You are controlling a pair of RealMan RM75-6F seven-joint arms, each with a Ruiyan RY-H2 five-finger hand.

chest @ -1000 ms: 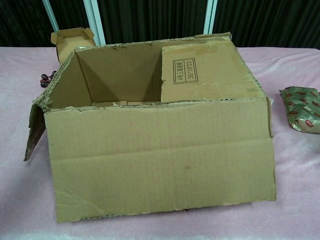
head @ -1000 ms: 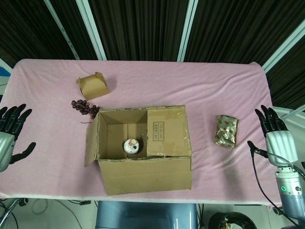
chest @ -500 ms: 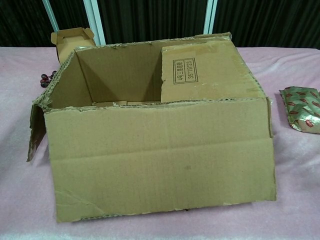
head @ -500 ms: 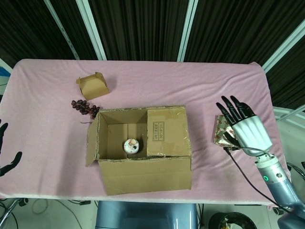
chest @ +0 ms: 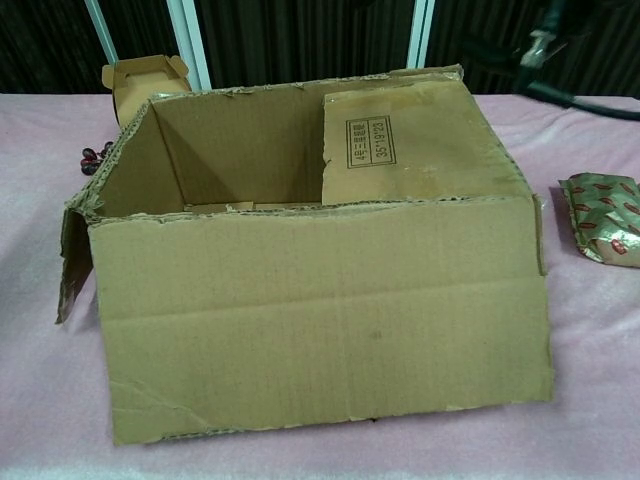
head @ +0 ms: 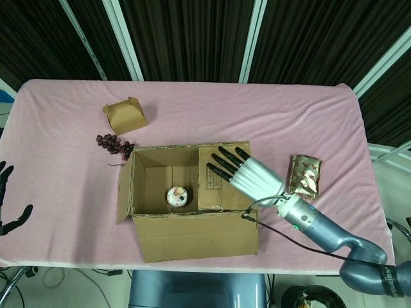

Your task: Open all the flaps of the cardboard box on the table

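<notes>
The cardboard box sits mid-table, seen close up in the chest view. Its left flap hangs outward and its front flap hangs down. The right flap, printed with a label, still lies folded in over the opening. My right hand hovers over that flap with fingers spread, holding nothing; whether it touches the flap cannot be told. The chest view shows only a dark blurred part of the right arm at the top right. My left hand stays open at the far left edge.
A round white object lies inside the box. A small cardboard carton and a bunch of dark grapes lie behind and to the left. A foil packet lies right of the box, also visible in the chest view.
My right hand has swung left from beside the foil packet to above the box's folded-in right flap. The left hand has withdrawn to the left edge and now holds still.
</notes>
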